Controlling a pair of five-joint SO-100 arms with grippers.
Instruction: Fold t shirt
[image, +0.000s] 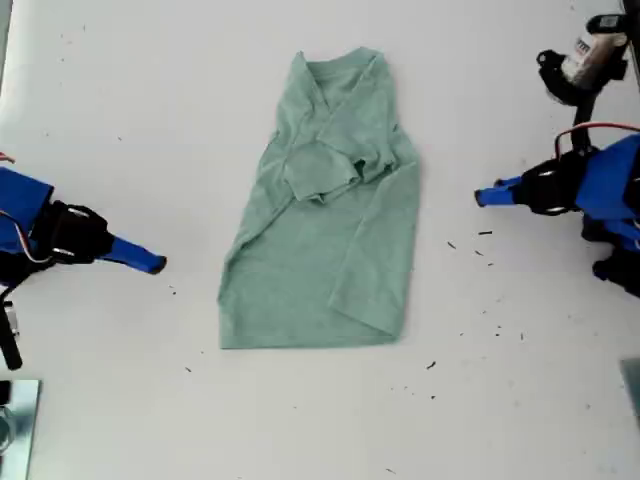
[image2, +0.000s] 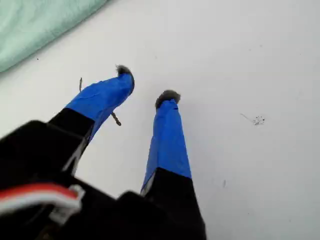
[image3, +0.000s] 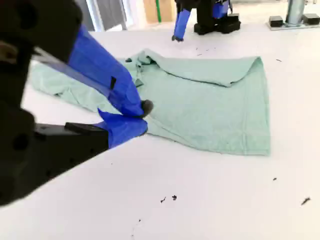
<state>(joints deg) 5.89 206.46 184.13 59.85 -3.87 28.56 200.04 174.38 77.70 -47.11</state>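
Both grippers off t shirt (image: 325, 215) (sleeves folded in), table (image: 120, 90).

My second gripper (image3: 139, 116) hangs low over the white table (image3: 210, 200), its blue-taped jaws partly open, empty, just beside the near edge of the t shirt (image3: 210, 102). Beyond the t shirt stands another blue-tipped arm (image3: 200, 17).

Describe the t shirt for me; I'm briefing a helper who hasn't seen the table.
On the white table, midway between my first pincer and my second pincer, lies the t shirt. It is pale sage green with its sides folded inward, the only soft cloth there.
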